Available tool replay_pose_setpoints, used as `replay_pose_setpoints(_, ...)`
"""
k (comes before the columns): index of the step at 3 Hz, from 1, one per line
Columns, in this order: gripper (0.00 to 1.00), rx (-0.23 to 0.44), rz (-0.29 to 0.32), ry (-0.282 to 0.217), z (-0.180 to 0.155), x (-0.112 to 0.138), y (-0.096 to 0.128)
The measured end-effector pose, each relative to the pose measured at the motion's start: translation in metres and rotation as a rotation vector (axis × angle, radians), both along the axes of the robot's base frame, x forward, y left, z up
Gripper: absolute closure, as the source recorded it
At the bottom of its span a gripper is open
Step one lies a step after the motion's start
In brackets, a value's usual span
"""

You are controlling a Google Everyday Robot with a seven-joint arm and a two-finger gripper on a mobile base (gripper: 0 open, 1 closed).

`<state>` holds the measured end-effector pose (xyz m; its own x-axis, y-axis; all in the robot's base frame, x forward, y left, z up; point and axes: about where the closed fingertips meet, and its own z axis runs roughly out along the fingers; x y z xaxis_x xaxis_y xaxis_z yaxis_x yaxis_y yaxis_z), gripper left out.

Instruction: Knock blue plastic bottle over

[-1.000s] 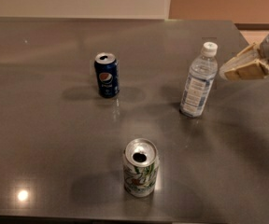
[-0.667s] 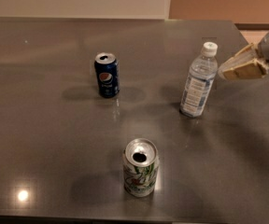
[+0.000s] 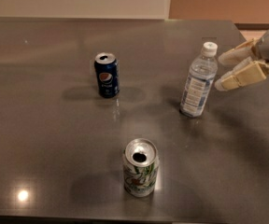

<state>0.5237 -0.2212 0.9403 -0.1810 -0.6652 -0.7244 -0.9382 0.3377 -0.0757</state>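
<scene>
Bottle [image 3: 199, 80] stands upright near the counter's [image 3: 55, 125] right edge. Hand [image 3: 219, 73] hovers just right of it, fingers spread, gripping nothing. Pepsi can [image 3: 107, 75] sits mid-counter, and a green can [image 3: 140, 168] stands by the front edge.

There is one bottle [image 3: 199, 83]. It has one white cap [image 3: 210, 48] and one label. There are two cans. One is a blue can [image 3: 107, 76]. The other is a green can [image 3: 140, 169], and it has one dark hole on top. One bottle and two cans make three drinks in all. All three stand up on one surface [image 3: 46, 125], which is gray and shiny. There is one gripper [image 3: 219, 72]. It is at the right side, just beside the top half of the bottle, not touching it. It has two jaws, with a gap between them. So: one bottle, two cans, one gripper, one surface.
</scene>
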Motion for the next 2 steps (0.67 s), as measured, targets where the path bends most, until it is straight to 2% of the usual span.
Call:
replay_pose_setpoints(1, 0.00, 0.001, 0.005, 0.001, -0.0008, 0.0011, 0.0030)
replay_pose_setpoints(2, 0.00, 0.001, 0.005, 0.001, -0.0008, 0.0011, 0.0030)
